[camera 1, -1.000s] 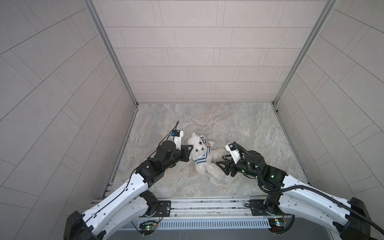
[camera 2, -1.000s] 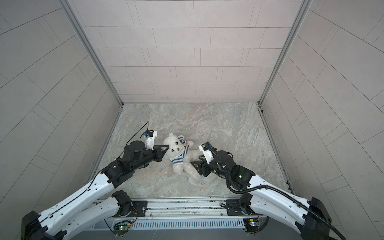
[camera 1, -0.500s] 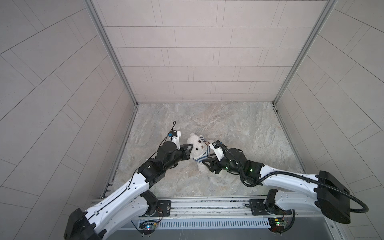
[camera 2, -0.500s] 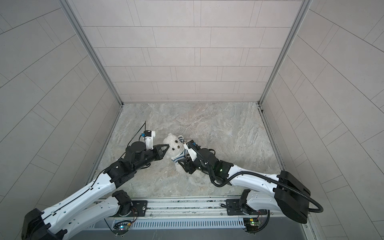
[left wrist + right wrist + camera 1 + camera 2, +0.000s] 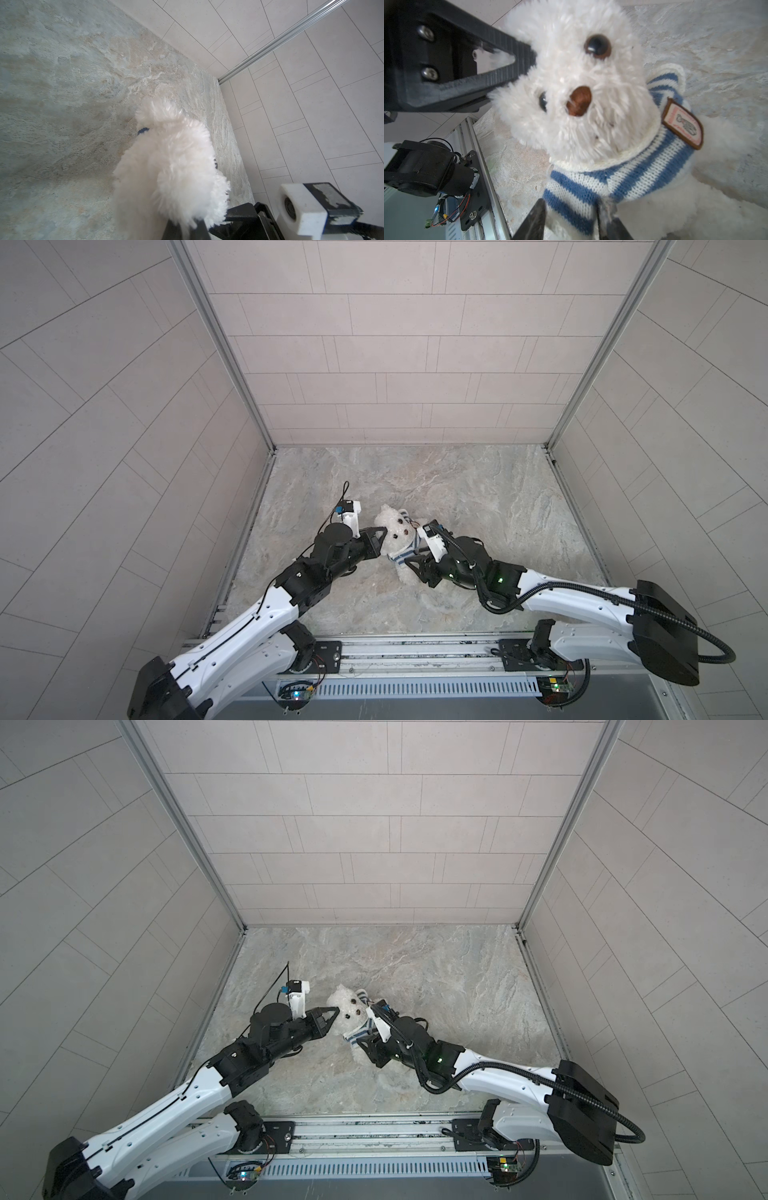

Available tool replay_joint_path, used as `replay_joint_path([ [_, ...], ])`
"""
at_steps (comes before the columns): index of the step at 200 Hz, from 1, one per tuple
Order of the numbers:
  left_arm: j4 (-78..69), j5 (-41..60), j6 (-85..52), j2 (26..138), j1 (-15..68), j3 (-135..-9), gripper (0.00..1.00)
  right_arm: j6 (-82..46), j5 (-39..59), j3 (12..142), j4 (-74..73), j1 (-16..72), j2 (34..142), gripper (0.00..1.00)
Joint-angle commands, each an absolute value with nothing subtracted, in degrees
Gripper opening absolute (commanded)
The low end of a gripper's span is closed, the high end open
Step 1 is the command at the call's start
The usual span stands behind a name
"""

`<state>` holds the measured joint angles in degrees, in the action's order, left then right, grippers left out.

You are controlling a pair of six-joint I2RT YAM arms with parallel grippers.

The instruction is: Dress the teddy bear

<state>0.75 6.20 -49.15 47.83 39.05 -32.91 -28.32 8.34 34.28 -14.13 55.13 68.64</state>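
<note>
Swinging in from the side over the last second, the right end effector (image 5: 409, 564) now sits at the belly of the teddy bear (image 5: 397, 529). The left end effector (image 5: 384, 534) has stayed pinched shut on fur at the side of the bear's head. The right one's jaws stand either side of the lower hem of the striped shirt (image 5: 633, 176), still open around the knit and not clamped on it. The bear lies between the two end effectors on the stone-patterned worktop (image 5: 457, 489), its head against the left one. Bare worktop runs beyond both end effectors to the back wall (image 5: 374, 344) and past the right one to the right wall (image 5: 665, 448). The left wall (image 5: 124, 448) is nearer the left one. Counted: one bear, one shirt, one badge (image 5: 683, 124), two end effectors.
</note>
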Motion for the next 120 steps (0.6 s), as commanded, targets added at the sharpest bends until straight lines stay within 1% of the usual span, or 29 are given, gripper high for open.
replay_joint_path([
  [1, -3.8, 6.0, -50.7, 47.5, 39.5, -32.5, 0.0, -28.1, 6.3, 34.1, -13.2, 55.6, 68.0, 0.42],
  [39, -5.0, 6.1, -52.1, 47.2, 39.6, -31.9, 0.0, -28.5, 5.7, 34.1, -13.5, 55.7, 68.4, 0.25],
  [73, -5.2, 6.1, -52.8, 46.8, 39.6, -32.0, 0.0, -27.9, 5.5, 33.7, -12.0, 55.7, 66.6, 0.0],
  [96, -5.0, 5.4, -53.1, 46.2, 39.5, -32.2, 0.0, -26.8, 6.5, 32.5, -10.6, 55.8, 64.3, 0.0],
  [120, -4.1, 4.8, -52.5, 45.7, 39.4, -33.3, 0.0, -25.4, 9.8, 28.4, -13.8, 56.0, 59.5, 0.0],
])
